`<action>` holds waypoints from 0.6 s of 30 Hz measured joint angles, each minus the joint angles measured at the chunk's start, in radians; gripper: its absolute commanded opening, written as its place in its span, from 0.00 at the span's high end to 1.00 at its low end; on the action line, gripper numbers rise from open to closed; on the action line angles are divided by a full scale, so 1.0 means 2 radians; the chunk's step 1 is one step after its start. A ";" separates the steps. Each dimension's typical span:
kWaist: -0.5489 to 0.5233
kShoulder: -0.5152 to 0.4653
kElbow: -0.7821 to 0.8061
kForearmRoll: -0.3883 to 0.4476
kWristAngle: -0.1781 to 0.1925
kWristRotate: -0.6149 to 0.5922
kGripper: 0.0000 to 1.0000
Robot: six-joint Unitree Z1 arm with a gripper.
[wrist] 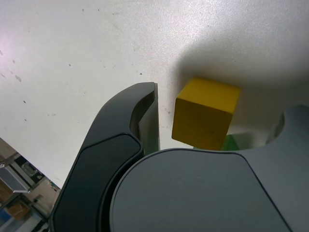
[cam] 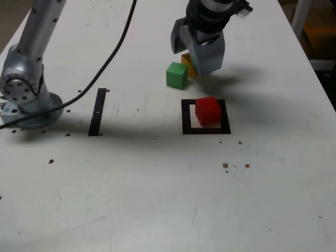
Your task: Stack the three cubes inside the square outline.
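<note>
At six o'clock within the square outline [cam: 186, 116]: red cube [cam: 208, 111], base item, placed. Toward twelve o'clock, outside: green cube [cam: 177, 75], yellow cube [cam: 186, 59], both unstacked; end effector [cam: 192, 55] spread open about the yellow. Two placements remain.

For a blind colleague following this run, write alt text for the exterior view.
Open grey robot hand poised over a yellow cube, beside a green cube; nearby, a red cube sits inside a black square outline on a white table.
</note>
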 measured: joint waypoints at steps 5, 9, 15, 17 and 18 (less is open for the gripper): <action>0.000 0.000 0.000 0.001 -0.010 0.007 0.38; 0.000 0.000 0.000 0.001 -0.022 0.007 0.42; 0.000 0.000 0.001 -0.002 -0.026 0.006 0.42; 0.000 0.000 0.001 -0.002 -0.027 0.006 0.42; 0.000 0.000 0.001 -0.001 -0.028 0.006 0.43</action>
